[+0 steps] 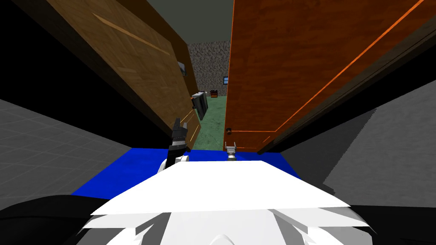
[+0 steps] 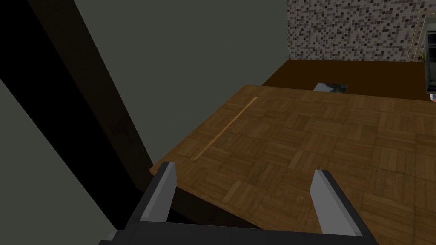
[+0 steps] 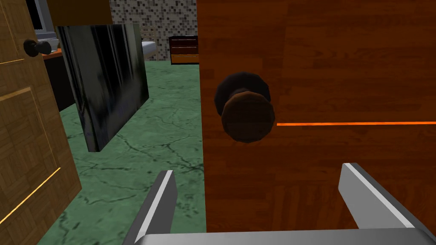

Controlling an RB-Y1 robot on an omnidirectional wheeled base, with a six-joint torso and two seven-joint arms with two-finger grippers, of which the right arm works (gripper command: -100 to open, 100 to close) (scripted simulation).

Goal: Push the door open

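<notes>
Two door leaves stand ajar with a narrow gap between them. The reddish-orange door [image 1: 289, 64] is on the right and carries a dark round knob [image 1: 228, 130] near its free edge. My right gripper [image 1: 230, 146] hovers just short of that door [image 3: 332, 64], open, with the knob [image 3: 247, 112] a little beyond its fingers [image 3: 259, 169], which touch nothing. On the left is the tan parquet door [image 1: 140, 72]. My left gripper [image 1: 179, 127] is raised beside it, open and empty [image 2: 245, 170], facing the parquet panel [image 2: 306, 140].
Through the gap lies a green marbled floor [image 3: 140, 157] with a thin black panel [image 3: 106, 76] and a small brown chest [image 3: 184, 49] further back. The tan door [image 3: 25, 140] has its own dark knob [image 3: 34, 47]. A blue floor strip [image 1: 127, 166] lies under me; black areas flank the frames.
</notes>
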